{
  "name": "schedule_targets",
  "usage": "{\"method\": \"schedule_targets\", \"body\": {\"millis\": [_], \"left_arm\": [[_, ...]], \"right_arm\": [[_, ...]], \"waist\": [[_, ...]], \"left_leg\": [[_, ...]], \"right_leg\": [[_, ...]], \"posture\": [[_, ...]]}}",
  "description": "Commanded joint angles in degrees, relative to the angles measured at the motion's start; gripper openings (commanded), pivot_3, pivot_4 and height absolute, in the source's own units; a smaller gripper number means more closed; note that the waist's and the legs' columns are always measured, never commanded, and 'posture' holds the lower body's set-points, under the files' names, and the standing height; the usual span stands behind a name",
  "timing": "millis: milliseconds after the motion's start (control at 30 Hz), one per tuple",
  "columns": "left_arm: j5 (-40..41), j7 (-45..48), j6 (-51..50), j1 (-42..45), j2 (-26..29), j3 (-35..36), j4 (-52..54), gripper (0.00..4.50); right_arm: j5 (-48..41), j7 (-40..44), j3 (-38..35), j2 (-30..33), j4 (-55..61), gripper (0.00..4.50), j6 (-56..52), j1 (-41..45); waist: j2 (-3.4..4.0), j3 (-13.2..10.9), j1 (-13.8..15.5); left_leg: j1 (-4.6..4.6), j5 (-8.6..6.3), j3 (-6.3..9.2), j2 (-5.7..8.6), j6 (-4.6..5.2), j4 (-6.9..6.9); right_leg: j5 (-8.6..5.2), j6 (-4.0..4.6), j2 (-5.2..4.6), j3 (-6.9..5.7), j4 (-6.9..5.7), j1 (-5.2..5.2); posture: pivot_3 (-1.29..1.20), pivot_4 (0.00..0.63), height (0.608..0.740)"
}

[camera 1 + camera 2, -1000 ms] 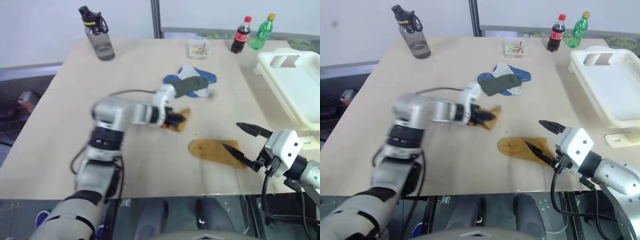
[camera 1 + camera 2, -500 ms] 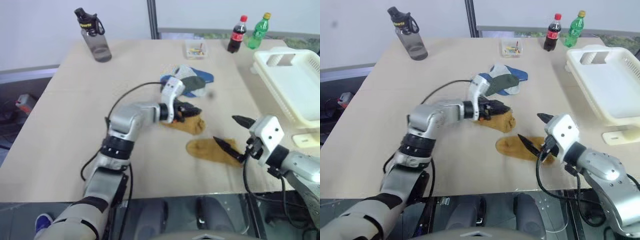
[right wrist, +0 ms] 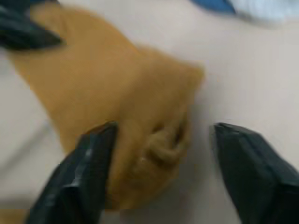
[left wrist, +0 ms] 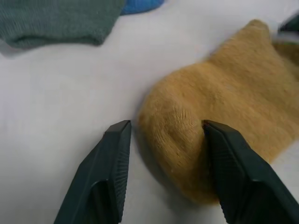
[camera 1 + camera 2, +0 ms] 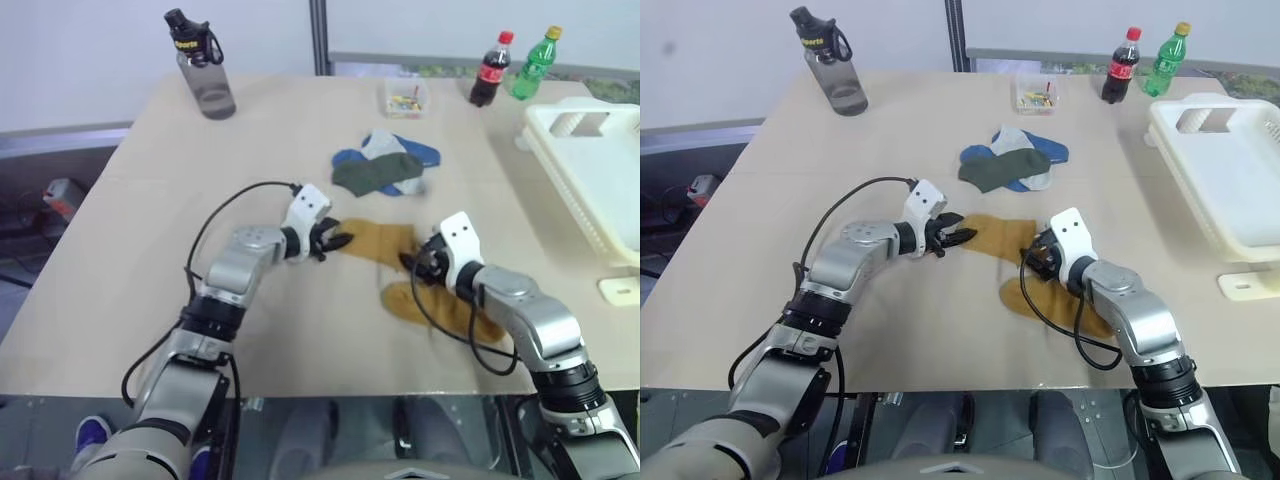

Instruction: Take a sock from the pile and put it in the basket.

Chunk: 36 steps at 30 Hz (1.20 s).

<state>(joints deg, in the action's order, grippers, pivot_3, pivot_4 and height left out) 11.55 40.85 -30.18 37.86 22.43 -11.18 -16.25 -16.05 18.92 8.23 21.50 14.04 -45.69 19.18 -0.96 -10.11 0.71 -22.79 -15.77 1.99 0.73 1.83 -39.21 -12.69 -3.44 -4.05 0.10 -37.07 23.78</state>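
A mustard sock (image 5: 378, 240) is straddled at opposite ends by the parted left gripper (image 5: 335, 240) and parted right gripper (image 5: 410, 262), unclamped, nearer than the pile (image 5: 385, 166); the basket (image 5: 590, 170) is well apart.

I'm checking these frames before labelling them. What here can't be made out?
- Basket: far side cut off by the right edge of the head views.
- Second mustard sock: partly hidden under the right arm.
- Small clear box: contents too small to identify.
- Bottle label: too small to read.
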Motion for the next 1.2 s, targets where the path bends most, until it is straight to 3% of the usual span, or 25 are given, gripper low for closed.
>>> {"method": "schedule_targets", "body": {"millis": [33, 100, 167, 200, 400, 633, 833, 1200], "left_arm": [[1.8, 0.9, -2.8, -1.7, -1.3, 1.3, 1.0, 0.92], [2.8, 1.3, -3.9, -1.9, -1.7, 2.4, 1.6, 0.06], [4.5, 1.5, -5.8, -2.1, -2.2, 3.9, 2.8, 0.0], [7.1, 2.5, -8.1, -2.3, -2.3, 5.2, 5.3, 0.0], [23.2, 4.6, -29.3, -3.5, 0.2, 11.1, 23.4, 0.0], [28.0, 0.4, -38.7, -6.5, -0.8, 7.9, 33.9, 0.0], [24.2, -1.1, -35.3, -8.8, -1.1, 0.3, 33.3, 0.0], [15.7, 0.9, -23.2, -8.7, -1.0, -7.7, 25.8, 0.0]], "right_arm": [[0.5, 1.1, -1.3, 1.2, 1.1, 1.8, -0.2, 0.0], [0.4, 1.6, -1.8, 1.8, 1.8, 0.95, -0.4, -0.5], [0.1, 2.0, -2.4, 2.3, 2.6, 0.1, -0.3, -0.7], [-0.6, 2.4, -3.3, 2.6, 4.0, 0.04, -0.5, -0.7], [-10.7, 6.3, -13.2, 7.6, 22.2, 0.04, -9.1, -5.8], [-15.7, 6.4, -23.2, 13.4, 36.8, 0.04, -14.8, -20.5], [-14.0, 3.0, -25.1, 12.7, 40.5, 0.04, -14.0, -29.2], [-9.7, 1.0, -21.6, 12.7, 39.0, 0.04, -9.2, -34.1]], "waist": [[0.01, 0.0, 0.0], [0.01, 0.0, 0.0], [0.01, 0.0, -0.1], [0.01, 0.0, -0.2], [0.0, 0.0, -0.6], [0.0, 0.0, -0.7], [0.0, 0.0, -1.2], [0.01, 0.0, -1.1]], "left_leg": [[0.03, -0.02, 0.02, -0.01, 0.04, 0.0], [0.08, -0.03, 0.03, -0.01, 0.05, 0.0], [0.12, -0.03, 0.04, -0.01, 0.05, -0.04], [0.15, -0.03, 0.04, -0.01, 0.05, -0.05], [-0.05, -0.03, 0.04, -0.04, 0.04, -0.05], [0.08, -0.04, 0.06, -0.1, 0.06, -0.02], [0.27, -0.03, 0.0, -0.1, 0.06, -0.04], [0.23, -0.03, -0.06, -0.09, 0.06, -0.04]], "right_leg": [[0.0, 0.0, 0.01, -0.02, -0.06, -0.01], [0.0, 0.0, 0.01, -0.02, -0.19, -0.01], [0.0, 0.0, 0.01, -0.03, -0.31, 0.0], [0.0, 0.01, 0.01, -0.02, -0.37, 0.0], [-0.01, 0.01, 0.0, 0.02, -0.42, 0.2], [-0.03, -0.02, 0.0, -0.01, -0.27, -0.01], [-0.05, 0.0, 0.06, 0.09, -0.39, -0.07], [-0.05, -0.01, 0.05, 0.15, -0.26, -0.08]], "posture": [[0.0, 0.15, 0.74], [0.0, 0.15, 0.74], [0.0, 0.15, 0.74], [0.0, 0.15, 0.74], [0.0, 0.15, 0.74], [0.0, 0.15, 0.74], [0.0, 0.15, 0.74], [0.0, 0.15, 0.74]]}}
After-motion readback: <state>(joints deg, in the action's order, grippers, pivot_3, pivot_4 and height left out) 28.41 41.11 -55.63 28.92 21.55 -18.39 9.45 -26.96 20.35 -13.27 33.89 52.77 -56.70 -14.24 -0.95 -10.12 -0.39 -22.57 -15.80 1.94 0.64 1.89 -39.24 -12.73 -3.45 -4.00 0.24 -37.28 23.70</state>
